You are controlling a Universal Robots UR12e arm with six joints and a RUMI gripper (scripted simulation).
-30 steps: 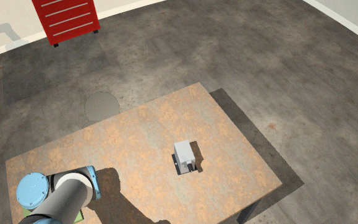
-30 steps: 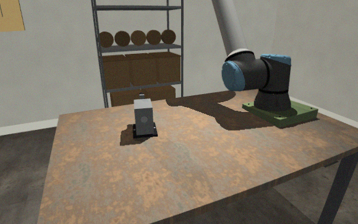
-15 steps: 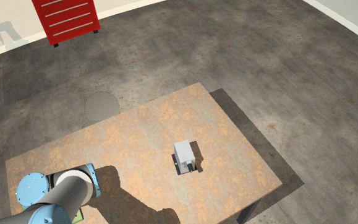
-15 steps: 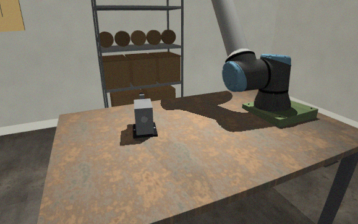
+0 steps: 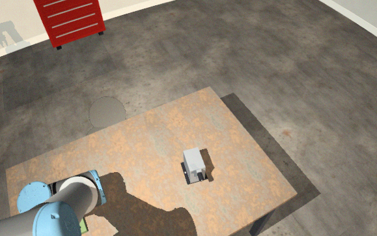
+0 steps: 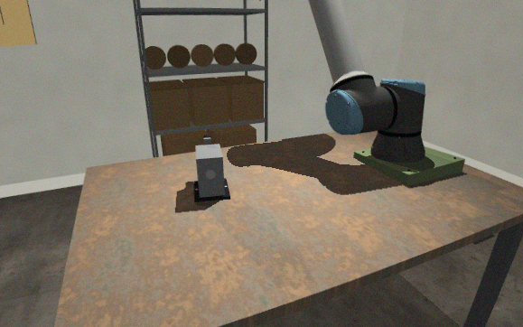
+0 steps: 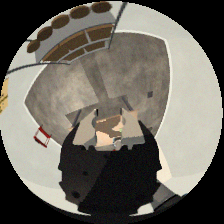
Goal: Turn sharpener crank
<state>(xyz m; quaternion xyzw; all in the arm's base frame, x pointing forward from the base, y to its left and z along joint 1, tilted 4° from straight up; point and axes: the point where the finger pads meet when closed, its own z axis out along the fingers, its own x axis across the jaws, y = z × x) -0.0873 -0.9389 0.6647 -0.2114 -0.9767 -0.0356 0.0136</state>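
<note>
The sharpener (image 5: 194, 165) is my landmark: a small grey box on a dark base plate, standing upright on the mottled orange-brown tabletop (image 5: 132, 153). In the exterior view the sharpener (image 6: 210, 172) shows a flat grey face with a round mark on it, and a small stub rises from its top edge. In the top view dark parts show on its near side, but I cannot make out the crank clearly there.

My jaws hang high above the tabletop, well apart from the sharpener, with nothing between them; they stand partly closed, neither spread wide nor pressed together. Through my wrist view I see my own dark gripper (image 7: 111, 131) body filling the lower part, with the tabletop far below between the fingers.

My base stands on a green plate (image 6: 450, 168) at the tabletop corner, well to the side of the sharpener, and my arm's broad shadow (image 6: 296, 158) falls between the two. Behind the sharpener stands a metal shelf rack (image 6: 142, 81) holding brown boxes and round logs. A red drawer cabinet (image 5: 70, 19) stands by the far wall.
</note>
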